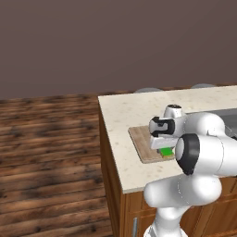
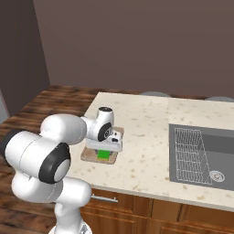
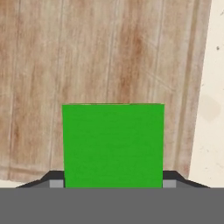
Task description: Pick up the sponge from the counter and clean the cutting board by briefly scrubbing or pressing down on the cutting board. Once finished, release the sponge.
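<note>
The green sponge (image 3: 113, 144) sits squarely between my dark fingertips (image 3: 56, 179), and my gripper (image 3: 113, 181) is shut on it. Beneath it lies the wooden cutting board (image 3: 109, 57), its grain running up the hand view. In the left base view the sponge (image 1: 166, 151) peeks out under the hand at the board's (image 1: 140, 141) near right part. From the right base view the sponge (image 2: 105, 154) is low over the board (image 2: 87, 156), held by the gripper (image 2: 106, 151). Whether it presses on the wood I cannot tell.
The board lies near the left end of the beige counter (image 1: 122, 113), close to its front edge. A steel sink (image 2: 201, 155) with a wire rack is sunk into the counter to the right. Dark plank floor (image 1: 46, 152) lies left of the cabinets.
</note>
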